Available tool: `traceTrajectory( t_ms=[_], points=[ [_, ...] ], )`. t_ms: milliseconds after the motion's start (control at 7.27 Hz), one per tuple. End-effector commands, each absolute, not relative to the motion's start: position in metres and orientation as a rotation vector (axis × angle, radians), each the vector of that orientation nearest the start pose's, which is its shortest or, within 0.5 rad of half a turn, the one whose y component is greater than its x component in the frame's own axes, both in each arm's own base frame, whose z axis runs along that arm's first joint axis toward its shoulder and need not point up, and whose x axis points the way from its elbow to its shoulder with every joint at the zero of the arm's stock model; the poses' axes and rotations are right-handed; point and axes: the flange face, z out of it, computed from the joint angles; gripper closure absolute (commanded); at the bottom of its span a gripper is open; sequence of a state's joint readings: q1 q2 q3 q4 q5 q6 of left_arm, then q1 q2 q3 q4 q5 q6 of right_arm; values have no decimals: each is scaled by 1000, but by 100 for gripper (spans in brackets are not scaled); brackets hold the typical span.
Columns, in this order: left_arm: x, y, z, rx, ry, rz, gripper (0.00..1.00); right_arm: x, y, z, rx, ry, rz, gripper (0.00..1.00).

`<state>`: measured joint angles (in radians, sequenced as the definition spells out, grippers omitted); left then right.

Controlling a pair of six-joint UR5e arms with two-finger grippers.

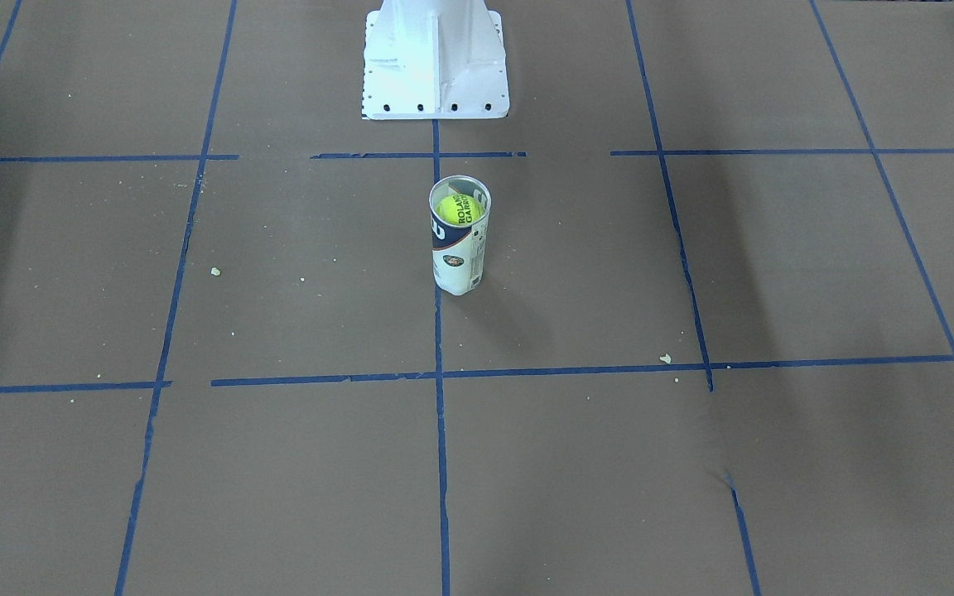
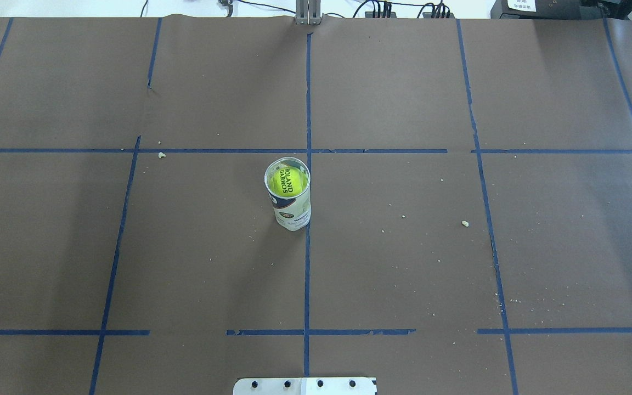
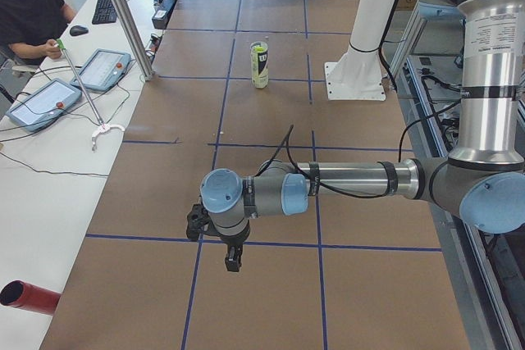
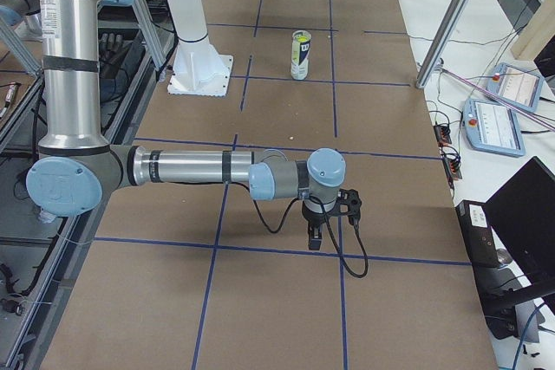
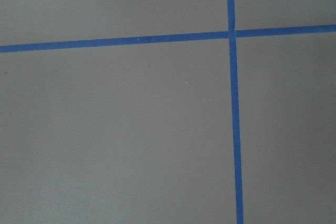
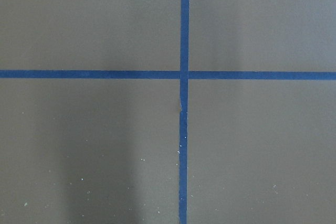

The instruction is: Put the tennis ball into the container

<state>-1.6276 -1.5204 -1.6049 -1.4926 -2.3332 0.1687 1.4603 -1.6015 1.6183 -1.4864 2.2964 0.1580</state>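
We are judging the task as finished. The tennis ball is sitting inside the container, just below its silver rim, with its dark lettering facing up. The container is standing upright on the counter, just beside a line of blue tape and near the white pedestal. Only 1 ball is showing, so we are seeing nothing left to place.

Both tools are hanging well apart from the container, toward opposite ends of the counter. The left tool is pointing down near a tape crossing, and the right tool is doing likewise at its end. They are appearing in the 2 side views only, so we cannot tell whether their fingers are spread or pressed together. Neither is carrying the ball.
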Motion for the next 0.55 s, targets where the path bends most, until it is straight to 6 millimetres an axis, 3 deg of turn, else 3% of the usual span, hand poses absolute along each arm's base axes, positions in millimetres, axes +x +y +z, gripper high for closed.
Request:
traceTrajectory(
  t_ms=[0,412],
  points=[
    [-91,-460,673,0,767,72,0,13,-490,645,-1,-731,9,0],
    [-91,-460,671,4,767,75,0,13,-490,645,-1,-731,9,0]
  ],
)
